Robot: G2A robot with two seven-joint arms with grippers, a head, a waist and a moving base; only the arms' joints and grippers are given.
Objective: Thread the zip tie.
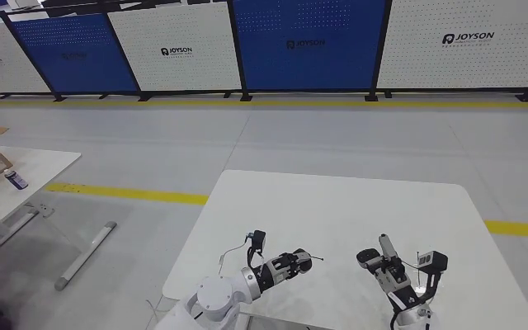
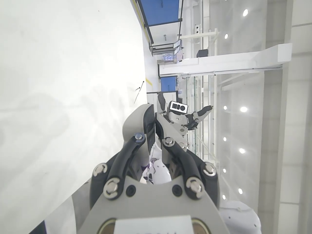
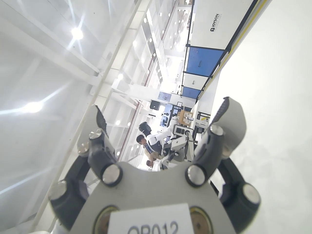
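we see the left gripper [image 1: 304, 262] at the lower middle of the top view, fingers pressed together, with the thin black zip tie [image 2: 139, 92] just past its tips against the white table [image 1: 346, 206]; we cannot tell whether it is pinched. the right gripper [image 1: 410, 252], at lower right, is spread wide

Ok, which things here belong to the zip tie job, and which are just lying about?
Job in hand:
- zip tie, a thin dark strip just past the left gripper's shut tips; cannot tell if it is gripped
- right gripper, open
- white table

Lying about:
- small bottle on the side table
- pegboard panels behind
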